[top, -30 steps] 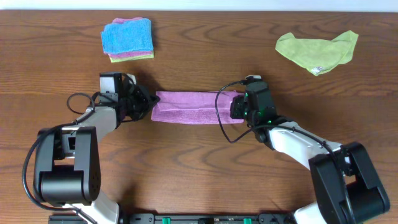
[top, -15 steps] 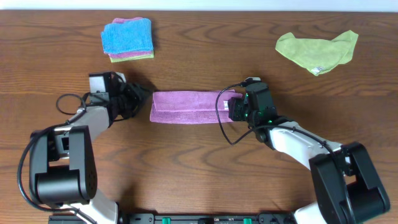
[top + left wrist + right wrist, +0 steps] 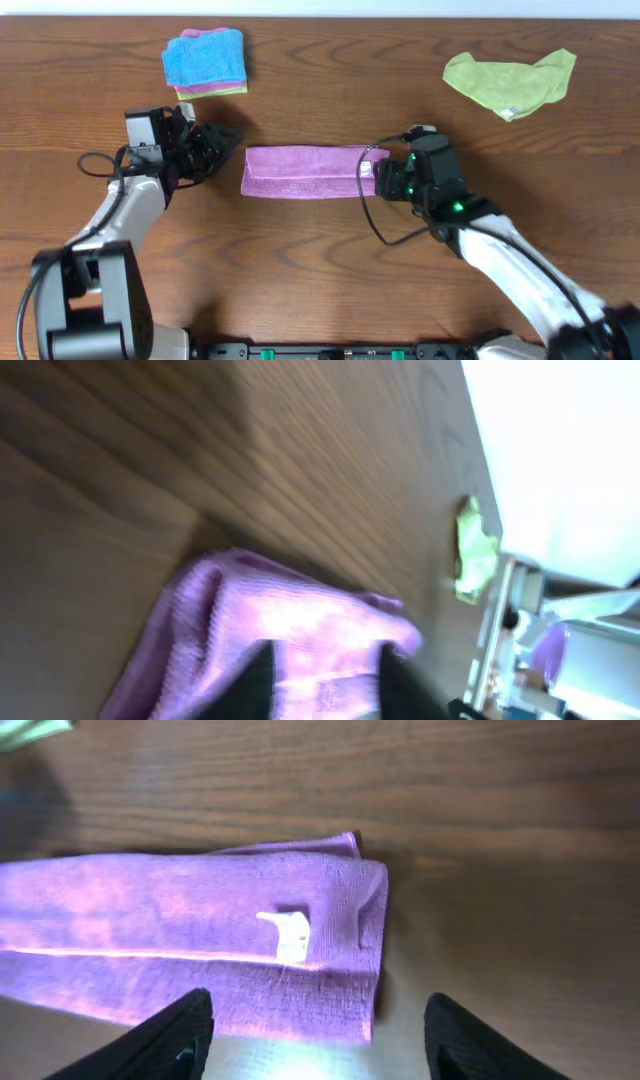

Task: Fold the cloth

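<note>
**Step in hand.** The cloth [image 3: 305,171] lies on the counter [image 3: 320,270] as a long, narrow band, so the lengthwise fold appears done. Neither claw grips it. This reads as the interval between folds; the end-to-end fold is not yet made.

**Claw state.**
- Left claw [image 3: 224,151]: it sits just off the band's left end, clear of the fabric. The left wrist view is blurred, but the jaws show a modest gap with nothing held.
- Right claw [image 3: 383,180]: it sits at the band's right end. The jaws stand wide apart and empty, with the cloth's short edge just ahead of the fingertips.

**Next move, as judged.** One short end needs to be pinched through all its layers, lifted only enough to clear the counter, and carried across onto the opposite end. The other claw should pin or steady the far end so that the band does not slide.

**Condition of the cloth.**
- Purple, fuzzy microfibre, lying flat in the middle of the counter between the two claws.
- The long edges run nearly parallel. At the right end the layers are slightly offset and one corner peeks out behind.
- A small white label [image 3: 290,936] shows on top near that end.
- The stack of folded cloths [image 3: 205,62] and the lime-green cloth [image 3: 512,80] lie well apart, at the far side.
</note>
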Action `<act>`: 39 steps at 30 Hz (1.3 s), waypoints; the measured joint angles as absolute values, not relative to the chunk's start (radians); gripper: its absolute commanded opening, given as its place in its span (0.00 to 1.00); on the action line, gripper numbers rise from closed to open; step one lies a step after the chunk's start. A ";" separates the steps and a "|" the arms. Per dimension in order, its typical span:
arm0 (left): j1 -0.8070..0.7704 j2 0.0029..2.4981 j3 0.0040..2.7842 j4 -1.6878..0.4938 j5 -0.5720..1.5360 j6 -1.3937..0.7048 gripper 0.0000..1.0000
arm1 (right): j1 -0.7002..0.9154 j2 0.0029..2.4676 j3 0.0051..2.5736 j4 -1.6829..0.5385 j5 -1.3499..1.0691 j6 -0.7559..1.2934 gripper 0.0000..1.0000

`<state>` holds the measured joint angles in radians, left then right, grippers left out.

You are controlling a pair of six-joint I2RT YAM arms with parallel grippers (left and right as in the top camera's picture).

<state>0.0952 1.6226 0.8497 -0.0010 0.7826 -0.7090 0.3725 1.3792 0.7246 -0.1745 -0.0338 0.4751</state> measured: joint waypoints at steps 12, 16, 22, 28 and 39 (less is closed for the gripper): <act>-0.115 1.604 0.852 -0.024 0.576 -0.710 0.06 | 0.372 1.282 0.725 -0.339 -0.102 0.650 0.80; -0.155 1.631 0.852 -0.023 0.476 -0.702 0.06 | 0.372 1.324 0.725 -0.337 -0.115 0.688 0.79; -0.159 1.724 0.852 -0.025 0.387 -0.676 0.06 | 0.372 1.394 0.725 -0.286 -0.139 0.725 0.78; -0.159 1.771 0.852 -0.021 0.340 -0.669 0.06 | 0.372 1.421 0.725 -0.256 -0.148 0.760 0.79; -0.159 1.799 0.857 -0.019 0.332 -0.654 0.06 | 0.373 1.511 0.725 -0.197 -0.167 0.805 0.77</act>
